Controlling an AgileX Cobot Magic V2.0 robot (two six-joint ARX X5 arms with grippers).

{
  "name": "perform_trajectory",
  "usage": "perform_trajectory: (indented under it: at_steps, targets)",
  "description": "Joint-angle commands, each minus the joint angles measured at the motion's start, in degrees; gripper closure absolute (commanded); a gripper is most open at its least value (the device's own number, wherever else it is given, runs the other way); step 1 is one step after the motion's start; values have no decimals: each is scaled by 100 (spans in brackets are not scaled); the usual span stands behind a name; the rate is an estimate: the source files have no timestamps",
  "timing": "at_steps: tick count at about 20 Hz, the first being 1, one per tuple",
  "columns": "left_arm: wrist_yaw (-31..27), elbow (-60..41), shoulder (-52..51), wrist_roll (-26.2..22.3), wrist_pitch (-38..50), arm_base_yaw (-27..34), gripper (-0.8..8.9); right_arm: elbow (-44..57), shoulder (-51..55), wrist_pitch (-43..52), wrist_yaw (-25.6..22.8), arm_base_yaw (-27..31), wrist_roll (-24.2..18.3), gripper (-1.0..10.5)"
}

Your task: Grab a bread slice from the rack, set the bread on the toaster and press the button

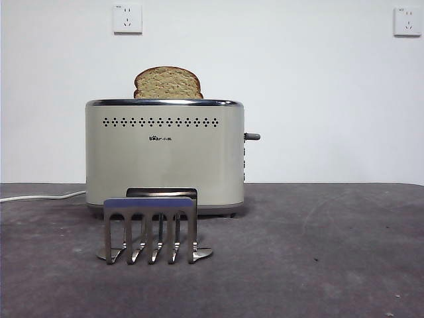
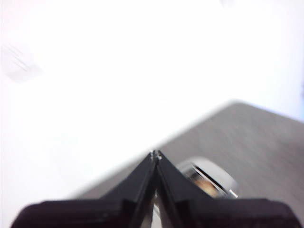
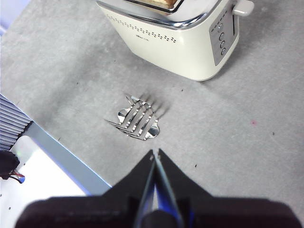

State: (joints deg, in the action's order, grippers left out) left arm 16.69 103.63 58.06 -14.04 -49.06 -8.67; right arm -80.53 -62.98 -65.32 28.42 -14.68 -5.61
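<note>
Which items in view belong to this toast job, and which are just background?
Job: slice of bread sitting in the toaster; lever button; rack, no bread in it.
Background: white power cord, two wall sockets.

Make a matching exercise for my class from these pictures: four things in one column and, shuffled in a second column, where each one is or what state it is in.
Column one:
1. slice of bread
2. rack
3. button
4. right hand

Column two:
A. stands empty on the table in front of the toaster
B. sticks out sideways from the toaster's narrow end
C. pokes up out of the toaster's top slot
D. shut, up above the table, holding nothing

Pairs: 1-C, 2-A, 3-B, 4-D
</note>
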Motion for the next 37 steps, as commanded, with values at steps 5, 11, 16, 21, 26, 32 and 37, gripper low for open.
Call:
perform_trajectory:
  at_steps: [5, 11, 16, 21, 26, 32, 37]
  targets:
    - [-17, -3309, -2004, -79, 2844, 964, 816, 26, 11, 9, -11, -7, -48, 946]
    - [-15, -6662, -3786, -59, 4413, 1351, 816, 26, 11, 9, -11, -7, -48, 946]
    - [-20, -8529, -4747, -57, 4564, 1368, 816, 26, 11, 9, -11, -7, -48, 946]
    - [-24, -9591, -5276, 85, 4564, 1368, 816, 26, 11, 9, -11, -7, -48, 946]
    - [-33, -10262, -5735, 205, 4599, 1368, 816, 26, 11, 9, -11, -7, -48, 946]
    - [-229, -10347, -5796, 573, 4015, 1368, 816, 26, 11, 9, -11, -7, -48, 946]
    - [-734, -10347, -5796, 1344, 3897, 1368, 816, 26, 11, 9, -11, -7, -46, 946]
